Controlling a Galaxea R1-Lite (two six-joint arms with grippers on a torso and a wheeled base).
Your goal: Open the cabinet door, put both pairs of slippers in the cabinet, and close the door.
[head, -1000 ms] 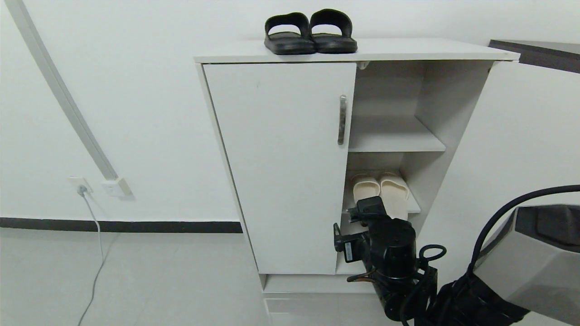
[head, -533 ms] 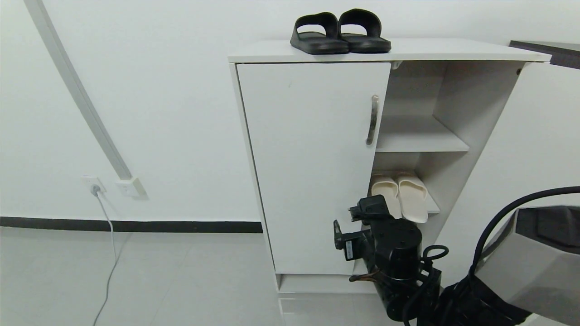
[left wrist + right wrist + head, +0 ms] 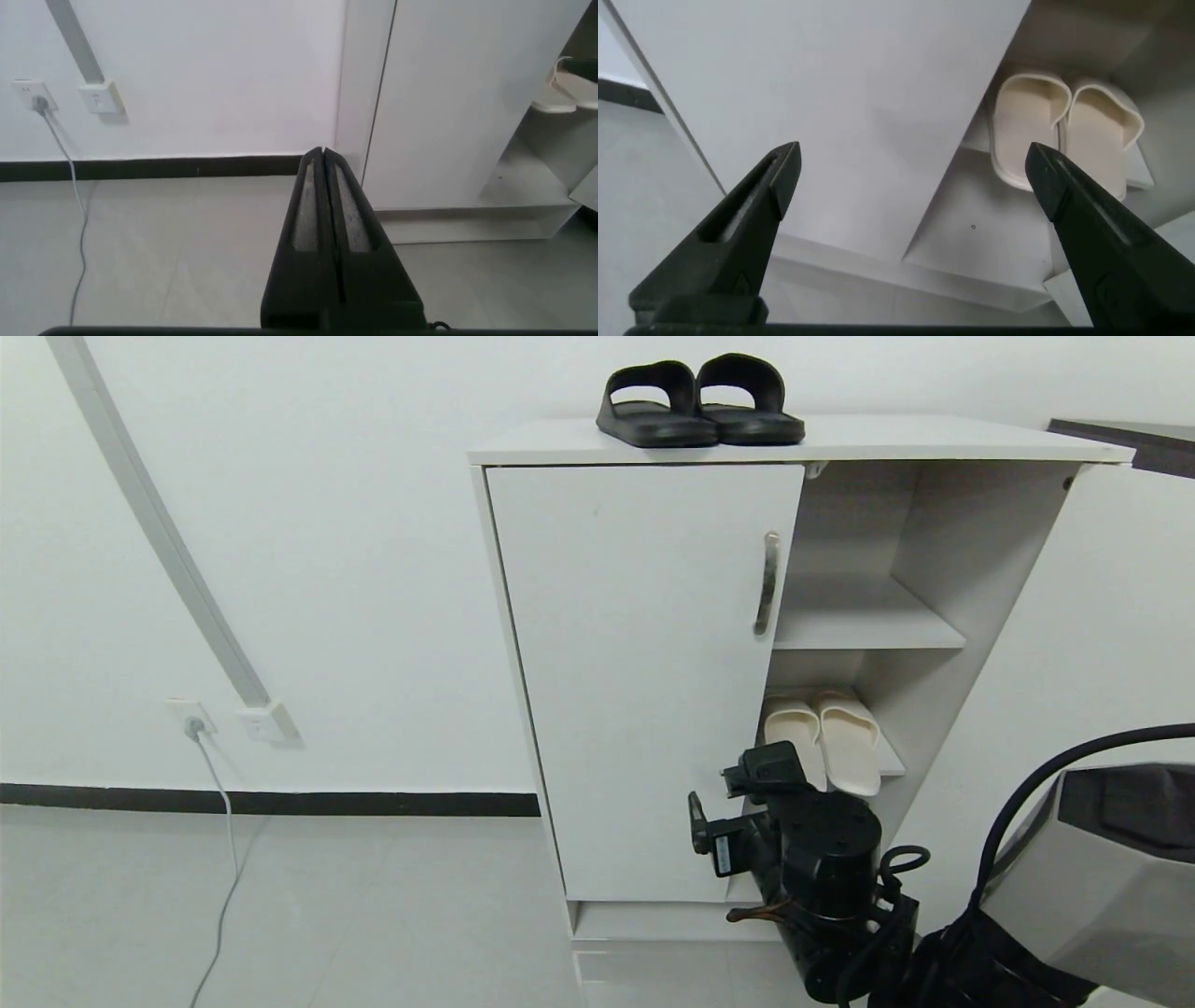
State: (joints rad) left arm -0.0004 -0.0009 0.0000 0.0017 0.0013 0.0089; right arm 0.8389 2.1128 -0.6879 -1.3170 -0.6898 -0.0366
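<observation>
A pair of black slippers [image 3: 700, 401] stands on top of the white cabinet [image 3: 934, 439]. Its left door [image 3: 644, 681] is closed, and the right door [image 3: 1102, 635] is swung wide open. A pair of cream slippers [image 3: 822, 737] lies on the middle shelf inside, toes inward, also seen as cream slippers [image 3: 1064, 126] in the right wrist view. My right gripper [image 3: 910, 177] is open and empty, low in front of the cabinet, just short of that shelf. My left gripper [image 3: 322, 159] is shut on nothing, low over the floor, pointing at the cabinet's lower left corner [image 3: 360, 187].
The upper shelf [image 3: 868, 630] holds nothing. A wall socket [image 3: 191, 719] with a cable [image 3: 224, 859] trailing to the floor sits left of the cabinet, under a slanted grey conduit [image 3: 159, 532]. Open floor lies to the left. A dark-topped surface [image 3: 1120, 434] shows behind the open door.
The head camera has shifted, so the cabinet now sits farther right in the picture. The right arm has barely moved; slippers and doors stay as they were.
</observation>
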